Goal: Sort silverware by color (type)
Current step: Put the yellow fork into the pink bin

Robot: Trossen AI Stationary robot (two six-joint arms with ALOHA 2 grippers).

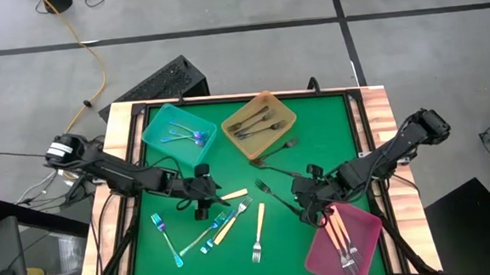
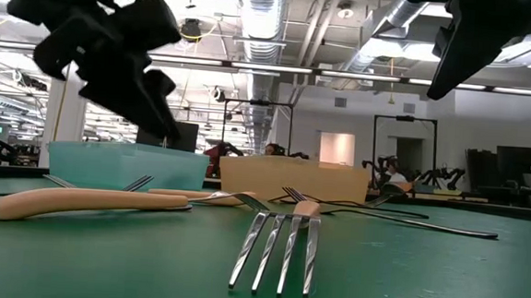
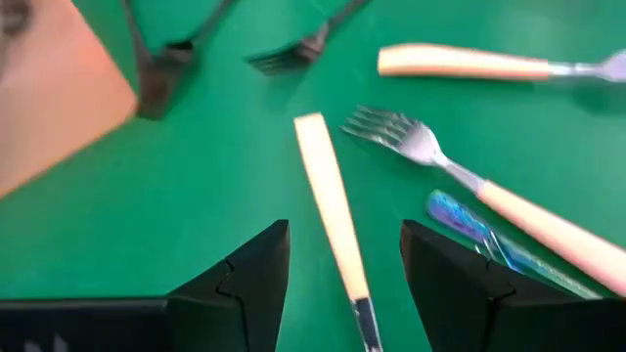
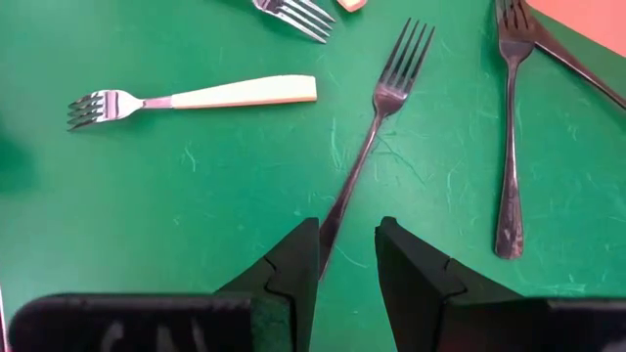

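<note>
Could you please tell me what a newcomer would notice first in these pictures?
Probably the three bright trays on the green table: a teal tray and an amber tray at the far side, a pink tray near the right corner. Loose forks lie scattered between. Both grippers hover over cutlery with fingers apart: the left gripper over a cream-handled utensil, the right gripper over a dark grey fork.

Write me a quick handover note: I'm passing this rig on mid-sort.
Left hand: open, empty, low over a cream-handled knife at mid-table.
Right hand: open, empty, straddling the handle of a dark grey fork beside the pink tray.
Done: blue pieces in the teal tray, dark ones in the amber tray, cream-handled ones in the pink tray.
Left: loose cream-handled and blue pieces front-centre, including a blue fork, and dark forks near the amber tray.
</note>
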